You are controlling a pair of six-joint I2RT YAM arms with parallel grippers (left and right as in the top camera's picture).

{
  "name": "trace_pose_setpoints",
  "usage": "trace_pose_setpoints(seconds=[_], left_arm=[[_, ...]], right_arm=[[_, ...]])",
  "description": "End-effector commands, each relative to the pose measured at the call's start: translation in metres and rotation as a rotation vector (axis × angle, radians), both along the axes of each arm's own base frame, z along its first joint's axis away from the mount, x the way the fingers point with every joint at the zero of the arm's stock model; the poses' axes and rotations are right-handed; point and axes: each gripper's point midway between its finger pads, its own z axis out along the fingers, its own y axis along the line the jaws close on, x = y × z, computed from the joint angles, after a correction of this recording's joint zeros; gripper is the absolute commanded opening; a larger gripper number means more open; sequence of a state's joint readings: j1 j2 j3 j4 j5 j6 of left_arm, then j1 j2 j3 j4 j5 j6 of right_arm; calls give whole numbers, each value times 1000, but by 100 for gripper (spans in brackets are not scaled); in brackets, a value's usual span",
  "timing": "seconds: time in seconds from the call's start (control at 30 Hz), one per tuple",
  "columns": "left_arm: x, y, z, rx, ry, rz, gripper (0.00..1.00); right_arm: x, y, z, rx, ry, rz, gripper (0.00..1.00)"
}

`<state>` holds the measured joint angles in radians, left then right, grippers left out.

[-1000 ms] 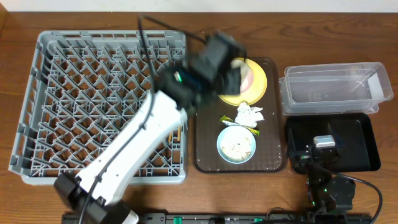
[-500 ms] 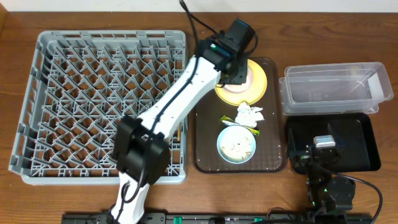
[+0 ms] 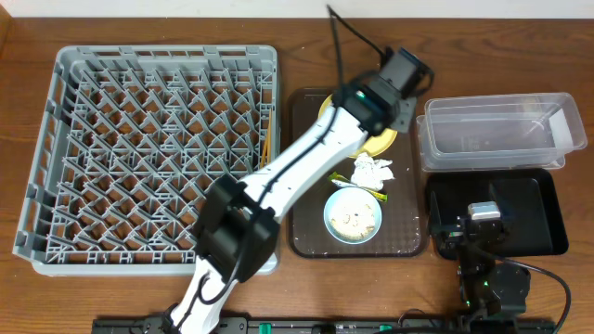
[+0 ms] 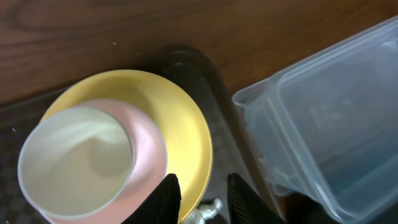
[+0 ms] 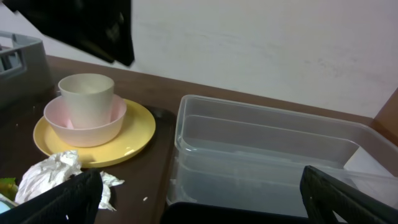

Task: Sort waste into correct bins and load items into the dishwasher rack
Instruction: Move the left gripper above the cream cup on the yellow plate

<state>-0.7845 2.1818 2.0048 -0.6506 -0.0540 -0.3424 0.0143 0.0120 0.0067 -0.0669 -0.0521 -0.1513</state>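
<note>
The left arm reaches across the brown tray (image 3: 311,218) to its far end, and the left pincer (image 4: 200,186) hangs over the near right edge of the plate (image 4: 186,127). Its fingers (image 4: 168,196) stand a little apart, with a narrow gap and nothing in it; whether they touch the plate's rim I cannot tell. On the plate sits a pink bowl (image 4: 149,143), with the cup (image 4: 74,162) standing upright inside it.

Just in front of the plate, also on the brown tray, lies the tissue (image 3: 373,170), with the wrapper (image 3: 341,178) at its left side. Nearer still is the blue bowl (image 3: 328,211), with crumbs (image 3: 353,220) in it.

To the right of the brown tray stands the tub (image 3: 492,134), and the black tray (image 3: 538,204) lies on the surface (image 3: 23,288) in front of it. The right pincer (image 5: 200,183) is well above the black tray, spread as wide as it goes and holding nothing.

The rack (image 3: 148,148) takes up the left of the surface. The chopsticks (image 3: 268,148) lie in it along its right edge, beside the brown tray.
</note>
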Motion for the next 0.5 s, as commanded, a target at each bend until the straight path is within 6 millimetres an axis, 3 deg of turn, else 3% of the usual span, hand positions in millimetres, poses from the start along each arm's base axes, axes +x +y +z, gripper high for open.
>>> trace_pose_setpoints(seconds=[0.0,0.23,0.47], left_arm=[[18,19,-30,151,-63,64,29],[28,25,-65,216,-46,44,29],[35,28,-62,203,-56,57,29]], right_arm=[[0,-2,0,-11,-1,-5,99],[0,-2,0,-11,-1,-5,99],[0,-2,0,-11,-1,-5,99]])
